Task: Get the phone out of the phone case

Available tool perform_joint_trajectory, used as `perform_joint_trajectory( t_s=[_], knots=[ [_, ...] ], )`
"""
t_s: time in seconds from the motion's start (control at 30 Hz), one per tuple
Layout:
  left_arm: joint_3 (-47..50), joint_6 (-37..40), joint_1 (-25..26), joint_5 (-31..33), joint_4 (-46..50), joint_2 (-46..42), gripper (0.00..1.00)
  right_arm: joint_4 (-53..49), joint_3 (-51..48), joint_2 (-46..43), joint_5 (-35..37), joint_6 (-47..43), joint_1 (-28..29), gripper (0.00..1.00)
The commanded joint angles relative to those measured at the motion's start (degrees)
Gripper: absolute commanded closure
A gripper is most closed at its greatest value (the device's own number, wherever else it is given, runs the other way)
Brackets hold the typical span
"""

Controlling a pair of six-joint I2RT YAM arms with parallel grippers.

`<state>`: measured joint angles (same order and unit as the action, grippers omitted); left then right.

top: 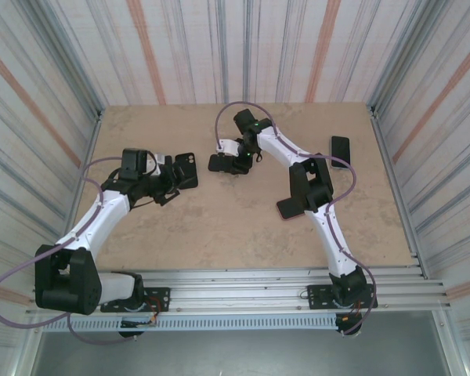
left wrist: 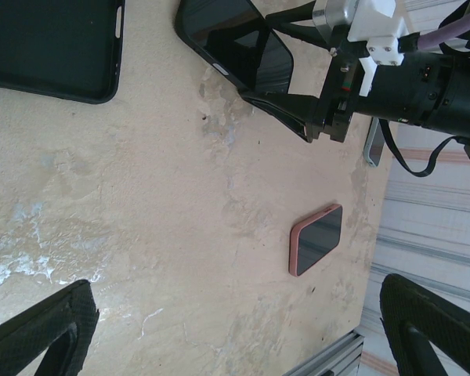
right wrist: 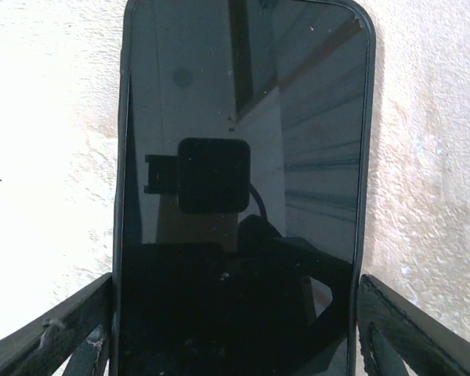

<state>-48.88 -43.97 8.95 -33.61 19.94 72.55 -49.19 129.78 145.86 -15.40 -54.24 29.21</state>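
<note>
Fingers [right wrist: 70, 329] of the right gripper [right wrist: 235, 321] flank the phone [right wrist: 239, 157], perhaps touching it; grip unclear.

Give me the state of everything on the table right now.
Black cased phone: screen up, between the right fingers.
Empty black case: flat, nothing inside.
Pink cased phone: flat, screen up, untouched.
Black phone by the right edge: flat, untouched.
Left gripper: open, holding nothing.

Phone [right wrist: 239, 157] lies mid-table [top: 243, 235], between the right gripper [right wrist: 235, 345] fingers. Case [top: 186, 171] lies left of it, second phone [top: 288, 208] front-right, third phone [top: 340, 149] far right.
</note>
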Motion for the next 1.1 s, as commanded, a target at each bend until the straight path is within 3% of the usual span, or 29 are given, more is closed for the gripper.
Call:
perform_joint_trajectory(
  t_s=[0.0, 0.13, 0.63, 0.9, 1.0, 1.07],
  knots=[
    [-0.1, 1.4, -0.3, -1.5, 1.5, 0.3, 0.03, -3.9, 0.5, 3.6, 5.5, 1.1, -0.1, 0.27],
    [-0.6, 1.8, -0.4, -1.6, 1.9, 0.7, 0.04, -4.2, 0.8, 4.0, 5.8, 1.7, -0.1, 0.39],
    [-2.5, 1.5, -0.3, -1.8, 0.0, 1.9, 0.04, 3.6, -2.1, -4.2, 2.2, 5.2, -0.3, 0.56],
    [-2.8, 1.3, -0.3, -1.9, -1.3, 2.4, 0.04, 7.1, -8.5, -9.2, -0.3, 6.5, -0.5, 0.56],
    [-2.8, 1.3, -0.3, -2.0, -1.4, 2.5, 0.04, 7.1, -9.2, -9.5, -0.7, 6.4, -0.5, 0.49],
    [-2.6, 1.5, -0.3, -2.0, -1.4, 2.4, 0.04, 7.9, -9.1, -9.5, -0.9, 6.6, -0.9, 0.39]
  ],
)
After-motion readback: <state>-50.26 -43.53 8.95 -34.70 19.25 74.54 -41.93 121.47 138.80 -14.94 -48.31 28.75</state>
